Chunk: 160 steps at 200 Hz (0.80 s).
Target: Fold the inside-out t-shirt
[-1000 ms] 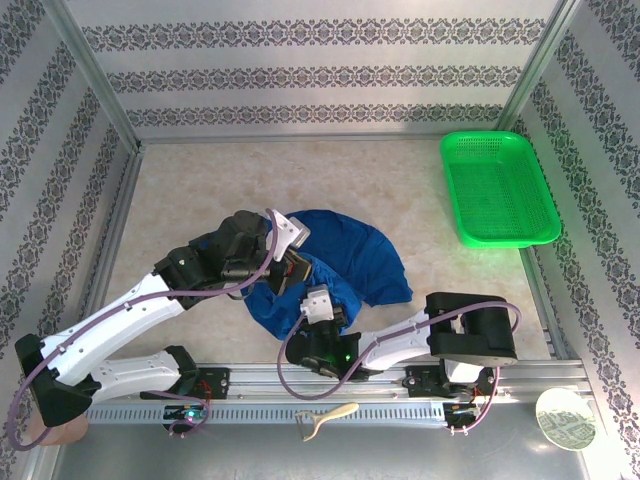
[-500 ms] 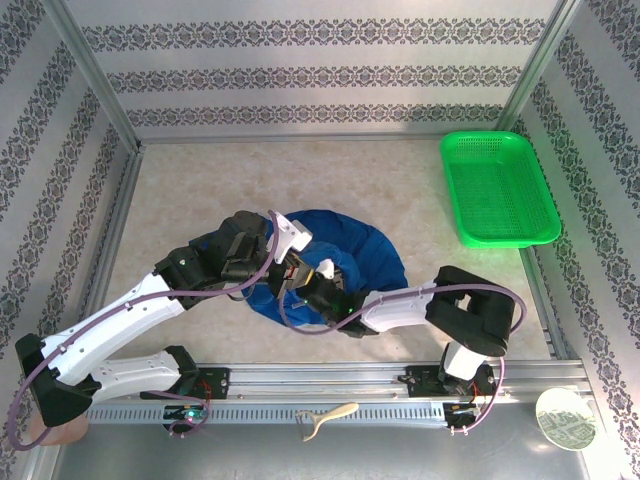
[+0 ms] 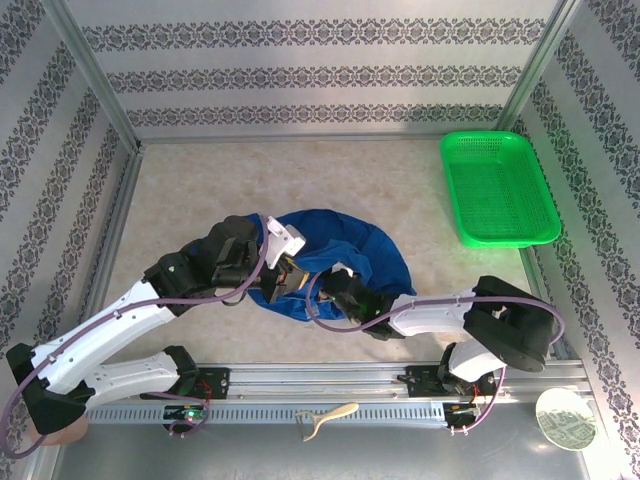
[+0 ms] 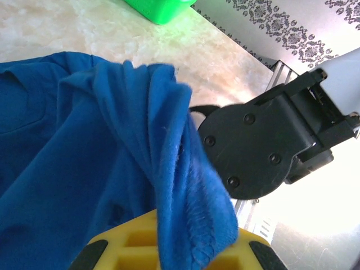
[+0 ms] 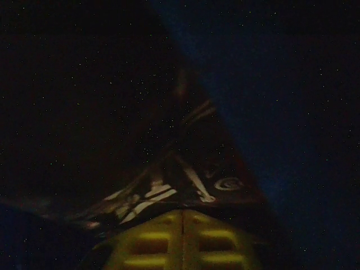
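Note:
The royal blue inside-out t-shirt (image 3: 350, 250) lies bunched on the table in front of both arms. My left gripper (image 3: 285, 272) is at its left edge, shut on a hem that drapes over the yellow fingers (image 4: 132, 244) in the left wrist view. The t-shirt (image 4: 84, 146) hangs away from that grip. My right arm (image 3: 430, 312) reaches left, its end tucked under the cloth. In the dark right wrist view my right gripper (image 5: 183, 214) has its fingers pressed together, and dark cloth with a white print (image 5: 169, 191) lies across the tips.
A green mesh basket (image 3: 497, 190) sits at the back right, its corner showing as the basket (image 4: 160, 8) in the left wrist view. The right arm's black housing (image 4: 253, 146) is close beside the left gripper. Metal rails (image 3: 330, 380) border the near edge.
The right gripper has moved from the shirt's near edge up and under the cloth. The left gripper has barely moved, still holding the hem.

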Available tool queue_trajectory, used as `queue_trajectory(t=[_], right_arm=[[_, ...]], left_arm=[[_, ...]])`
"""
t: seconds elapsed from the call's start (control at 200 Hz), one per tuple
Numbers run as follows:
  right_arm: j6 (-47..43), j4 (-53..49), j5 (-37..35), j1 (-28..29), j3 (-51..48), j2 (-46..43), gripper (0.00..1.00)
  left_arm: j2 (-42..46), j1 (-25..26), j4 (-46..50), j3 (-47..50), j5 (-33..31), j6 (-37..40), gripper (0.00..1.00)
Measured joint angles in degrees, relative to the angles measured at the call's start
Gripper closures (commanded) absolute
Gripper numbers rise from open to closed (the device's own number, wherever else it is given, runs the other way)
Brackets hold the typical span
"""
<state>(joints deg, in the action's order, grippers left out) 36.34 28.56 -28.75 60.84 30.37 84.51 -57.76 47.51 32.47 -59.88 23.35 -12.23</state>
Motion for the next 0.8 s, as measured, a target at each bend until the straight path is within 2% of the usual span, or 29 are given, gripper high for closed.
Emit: queue_trajectory(t=[0.26, 0.325, 0.575, 0.799], right_arm=[[0.2, 2.8, 2.7, -0.3, 1.4, 2.6, 1.0], [-0.1, 5.0, 4.1, -0.5, 0.7, 2.6, 1.0], [-4.2, 9.9, 13.8, -1.8, -4.6, -1.9, 1.0], [-6.3, 12.1, 19.0, -1.9, -4.6, -3.0, 1.0]], left_arm=[[-0.1, 0.0, 0.4, 0.1, -0.2, 0.1, 1.0], [0.0, 0.0, 1.2, 0.1, -2.1, 0.2, 1.0], [0.7, 0.0, 3.5, 0.1, -17.9, 0.2, 1.0], [-0.8, 0.0, 3.5, 0.1, -19.4, 0.2, 1.0]])
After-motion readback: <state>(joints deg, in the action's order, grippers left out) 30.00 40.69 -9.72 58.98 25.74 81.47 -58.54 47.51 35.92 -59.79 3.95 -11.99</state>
